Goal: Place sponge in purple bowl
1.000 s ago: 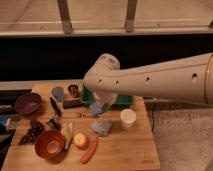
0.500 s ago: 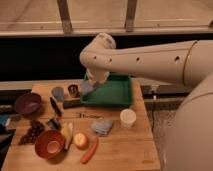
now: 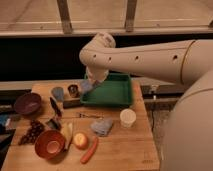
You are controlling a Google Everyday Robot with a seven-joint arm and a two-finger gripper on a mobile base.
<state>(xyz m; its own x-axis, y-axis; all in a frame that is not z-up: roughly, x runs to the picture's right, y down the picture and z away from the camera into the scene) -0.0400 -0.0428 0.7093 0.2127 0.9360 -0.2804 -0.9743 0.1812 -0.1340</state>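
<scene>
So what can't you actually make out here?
Camera view:
Gripper, above the green tray's left edge: mostly hidden by the arm's wrist; only the sponge in it shows.
Purple bowl: inside too dark to see.
Table: front edge cut off by frame.

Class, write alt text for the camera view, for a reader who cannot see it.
A white robot arm reaches in from the right, its gripper shut on the light-blue sponge, held by the left edge of a green tray. The purple bowl stands farther left on the wooden table, with an orange bowl nearer the front.
</scene>
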